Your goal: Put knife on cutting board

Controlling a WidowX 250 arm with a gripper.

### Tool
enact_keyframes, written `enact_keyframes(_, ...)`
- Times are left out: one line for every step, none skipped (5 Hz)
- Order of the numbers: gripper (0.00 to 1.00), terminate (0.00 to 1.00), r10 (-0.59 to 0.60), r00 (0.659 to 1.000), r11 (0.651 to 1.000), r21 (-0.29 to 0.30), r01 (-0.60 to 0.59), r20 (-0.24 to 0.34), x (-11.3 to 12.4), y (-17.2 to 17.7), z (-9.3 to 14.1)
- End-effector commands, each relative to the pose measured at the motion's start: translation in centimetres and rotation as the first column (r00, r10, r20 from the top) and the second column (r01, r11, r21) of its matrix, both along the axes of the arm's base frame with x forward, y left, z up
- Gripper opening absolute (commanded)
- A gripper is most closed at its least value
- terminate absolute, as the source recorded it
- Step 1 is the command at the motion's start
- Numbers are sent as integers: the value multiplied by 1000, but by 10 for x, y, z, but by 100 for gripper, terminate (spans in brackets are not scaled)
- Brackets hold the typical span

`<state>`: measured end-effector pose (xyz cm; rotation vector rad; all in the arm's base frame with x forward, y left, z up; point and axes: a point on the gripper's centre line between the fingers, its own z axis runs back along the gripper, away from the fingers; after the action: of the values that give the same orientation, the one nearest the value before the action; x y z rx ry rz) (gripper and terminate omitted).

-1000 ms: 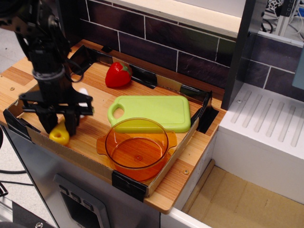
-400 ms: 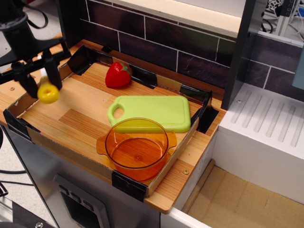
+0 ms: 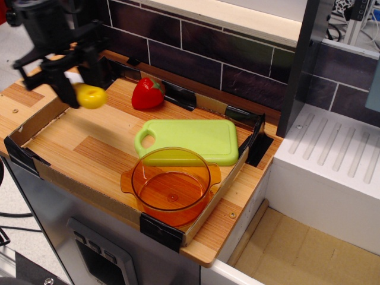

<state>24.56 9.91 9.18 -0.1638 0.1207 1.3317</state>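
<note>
My gripper [image 3: 80, 83] is shut on the knife [image 3: 90, 97] and holds it in the air over the far left of the tray. The yellow handle sticks out to the right of the black fingers [image 3: 94, 66]; a bit of the white blade shows on their other side. The image is blurred there. The light-green cutting board [image 3: 193, 140] lies flat in the tray to the right of the gripper, its loop handle toward the left, and nothing lies on it.
An orange transparent bowl [image 3: 171, 184] sits in front of the cutting board and overlaps its near edge. A red toy pepper [image 3: 146, 94] stands at the back of the tray. The tray has low cardboard walls [image 3: 35, 119]. A white sink unit [image 3: 332, 160] is at the right.
The gripper closed on the knife at the tray's front left, lifted it, and has now carried it up and to the right, toward the back left of the tray.
</note>
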Motion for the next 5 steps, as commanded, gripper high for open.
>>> enact_keyframes(0,0,194,972,978,49,-202,136,28,-31,14)
enact_keyframes(0,0,279,948,956,51,-289,152,43,-40,10)
enact_keyframes(0,0,376,918,921,54,-385,127,65,-55,-3)
enact_keyframes(0,0,436,896,895,65,-441,83,77,-65,-22)
enact_keyframes(0,0,470,880,876,91,-474,68,75,-72,-40)
